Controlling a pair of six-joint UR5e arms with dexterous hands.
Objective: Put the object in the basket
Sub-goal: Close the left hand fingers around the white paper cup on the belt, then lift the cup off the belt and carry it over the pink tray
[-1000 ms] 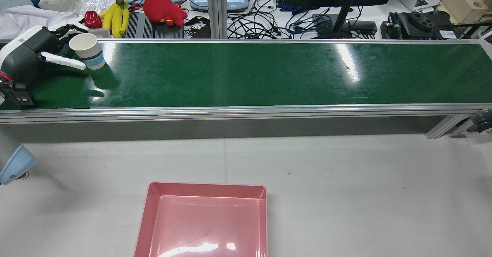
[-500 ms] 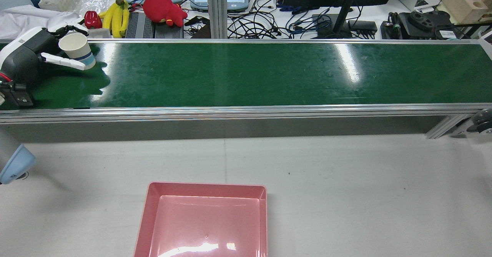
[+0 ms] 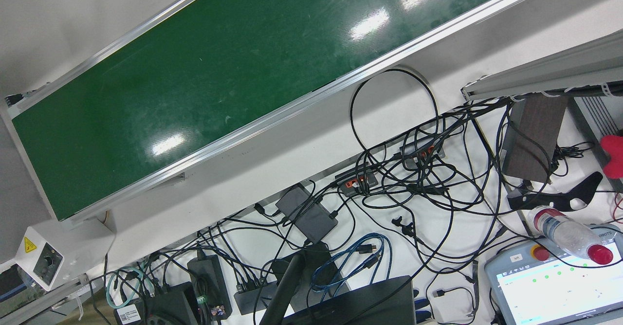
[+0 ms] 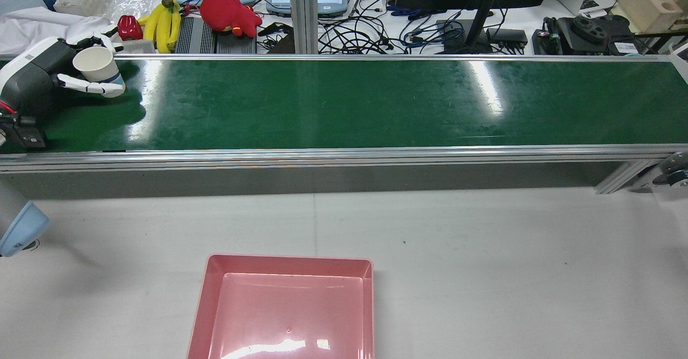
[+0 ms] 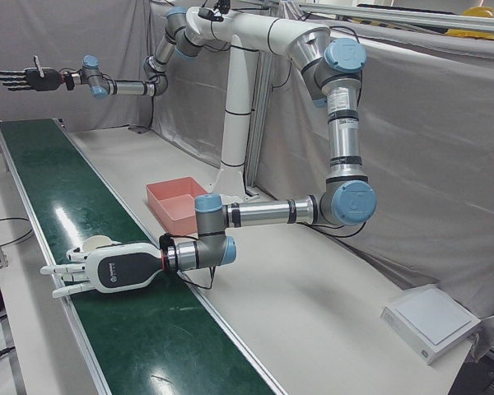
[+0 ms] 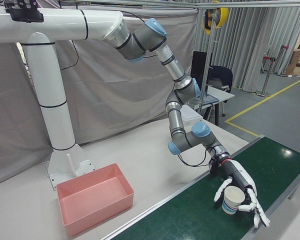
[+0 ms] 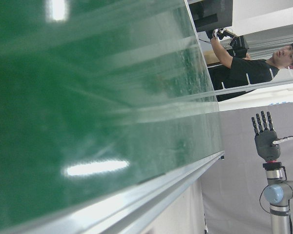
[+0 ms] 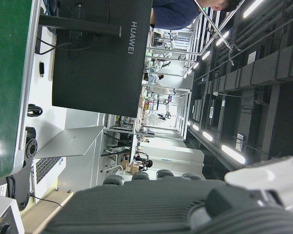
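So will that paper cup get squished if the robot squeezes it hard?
Probably, yes. The paper cup looks thin-walled and open-topped, so a hard squeeze from the left hand could crumple it. It seems empty in the rear view, so it is likely very light. Being tall and narrow-based, it might tip on the green belt.

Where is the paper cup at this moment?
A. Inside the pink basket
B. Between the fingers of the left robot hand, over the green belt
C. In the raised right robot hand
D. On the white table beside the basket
B: the paper cup sits within the fingers of the left robot hand at the end of the green belt; the pink basket holds nothing.
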